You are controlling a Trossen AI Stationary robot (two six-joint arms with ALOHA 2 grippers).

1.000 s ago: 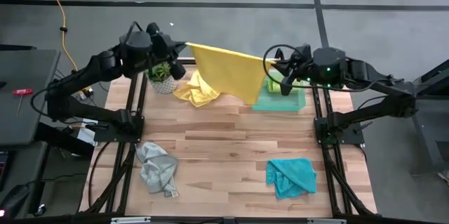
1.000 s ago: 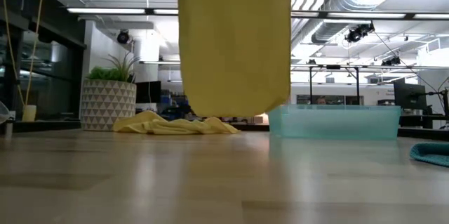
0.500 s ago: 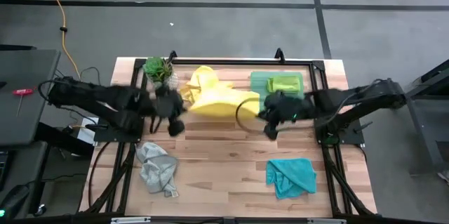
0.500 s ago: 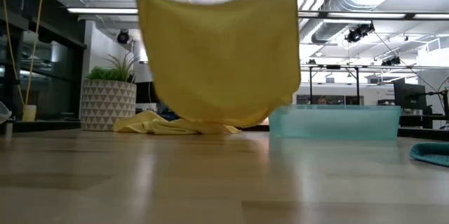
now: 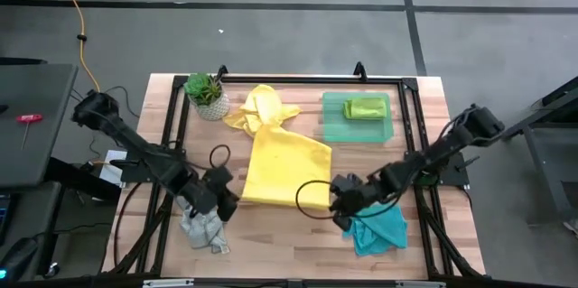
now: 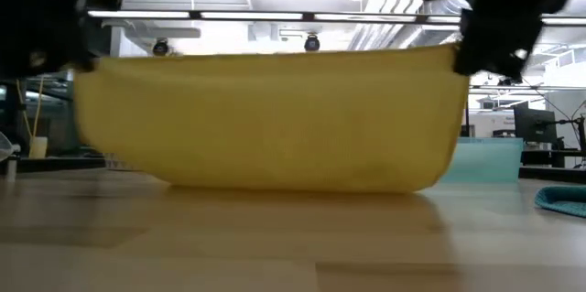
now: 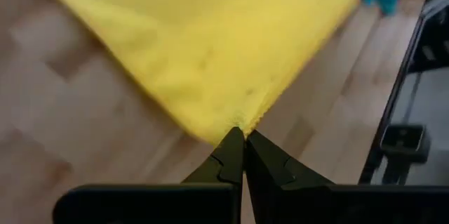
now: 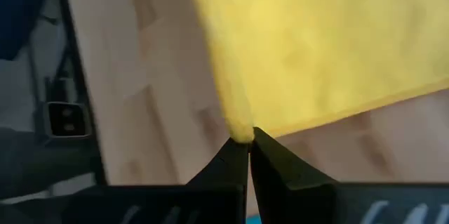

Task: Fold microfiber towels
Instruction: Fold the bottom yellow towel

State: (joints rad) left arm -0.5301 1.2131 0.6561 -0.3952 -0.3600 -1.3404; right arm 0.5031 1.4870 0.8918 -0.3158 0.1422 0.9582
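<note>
A yellow towel (image 5: 282,167) is spread over the table's middle. Its near edge is raised between my two grippers, and its far part lies on the wood. In the low view the towel (image 6: 275,118) hangs as a wide sheet. My left gripper (image 5: 222,201) is shut on the towel's near left corner. My right gripper (image 5: 337,205) is shut on its near right corner. A second yellow towel (image 5: 257,107) lies crumpled at the far side. A grey towel (image 5: 204,221) and a teal towel (image 5: 376,226) lie crumpled near the front. My left gripper pinches the yellow towel's near left corner (image 7: 240,120) between its two shut fingers. The corner is lifted off the table and the near edge runs taut toward the other gripper. My right gripper pinches the yellow towel's near right corner (image 8: 240,131) between its two shut fingers. The corner is lifted off the table, and the cloth hangs below the taut near edge (image 6: 275,54).
A translucent green tray (image 5: 336,131) at the far right holds a folded lime green towel (image 5: 365,107). A potted plant (image 5: 204,93) stands at the far left. Black frame rails (image 5: 411,125) run along the table's sides.
Both grippers have gone from the far side toward the table's near edge and down, keeping hold of the yellow towel. The towel hung high over the far part of the table; it is now drawn out over the middle, with its far part laid on the wood.
</note>
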